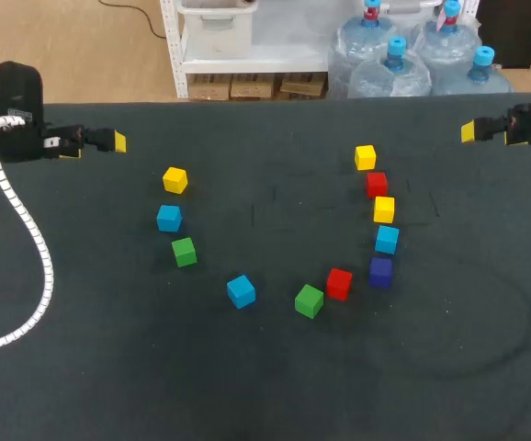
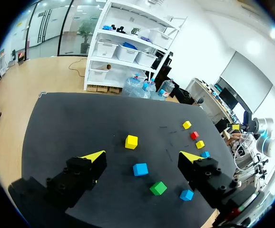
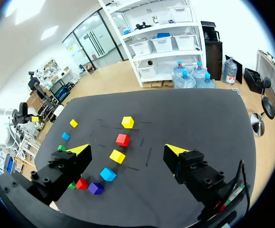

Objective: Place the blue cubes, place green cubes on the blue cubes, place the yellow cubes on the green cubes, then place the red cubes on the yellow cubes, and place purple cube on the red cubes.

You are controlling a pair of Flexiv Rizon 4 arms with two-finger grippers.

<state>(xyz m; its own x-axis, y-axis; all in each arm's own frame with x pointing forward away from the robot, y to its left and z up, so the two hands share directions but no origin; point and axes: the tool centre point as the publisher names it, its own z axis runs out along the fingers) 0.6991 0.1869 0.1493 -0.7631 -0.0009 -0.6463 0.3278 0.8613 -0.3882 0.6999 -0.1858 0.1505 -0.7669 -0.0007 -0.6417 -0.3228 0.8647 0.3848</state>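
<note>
Loose cubes lie on the dark table (image 1: 275, 386). On the left are a yellow cube (image 1: 175, 179), a blue cube (image 1: 168, 218) and a green cube (image 1: 184, 251). In front sit a blue cube (image 1: 241, 290), a green cube (image 1: 309, 300) and a red cube (image 1: 339, 283). On the right a column runs from a yellow cube (image 1: 365, 157) through red (image 1: 377, 184), yellow (image 1: 384, 209) and blue (image 1: 387, 239) to the purple cube (image 1: 380, 271). My left gripper (image 1: 114, 141) (image 2: 142, 156) hangs open at the far left, holding nothing. My right gripper (image 1: 472, 131) (image 3: 127, 150) hangs open at the far right, equally empty.
A white ribbed cable (image 1: 28, 239) from my left arm loops over the table's left side. The table's back edge (image 1: 275, 103) runs just behind both grippers.
</note>
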